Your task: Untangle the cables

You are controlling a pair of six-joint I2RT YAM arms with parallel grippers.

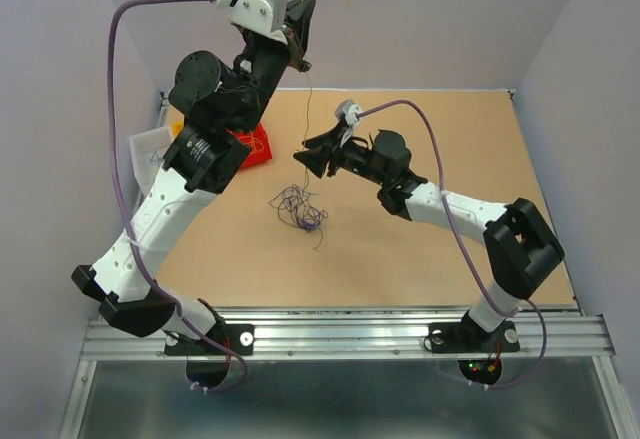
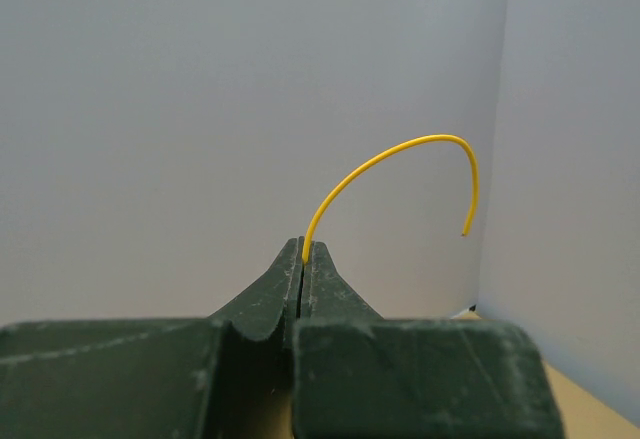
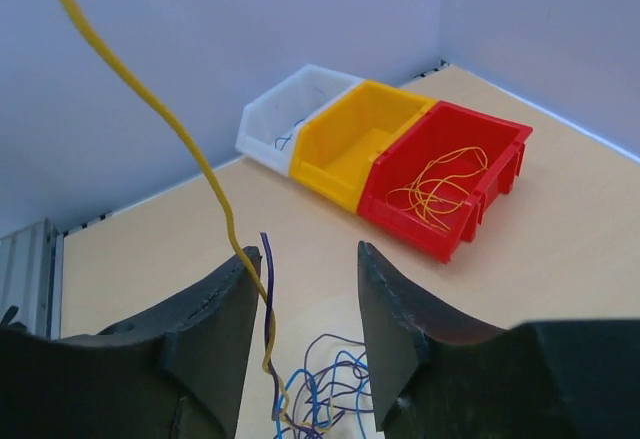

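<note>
Your left gripper is up high. Its fingers are shut tight on one yellow wire. That wire hangs down to the pile of cables on the table. Your right gripper is lower, but well above the table, with its fingers apart. The yellow wire runs between them and touches one finger, but nothing is pinched there.

I think the job is partly done. Some loose yellow wires lie in the red bin. A blue wire seems to lie in the white bin. The pile has blue and dark wires in it, and the low end of the yellow wire is not yet free of it. So a lot is left.

The top view shows both arms and the whole pile, but the wires look very thin there. The right wrist view best shows you what is in the bins. The left wrist view best shows the tight pinch and the short curled end above it.
</note>
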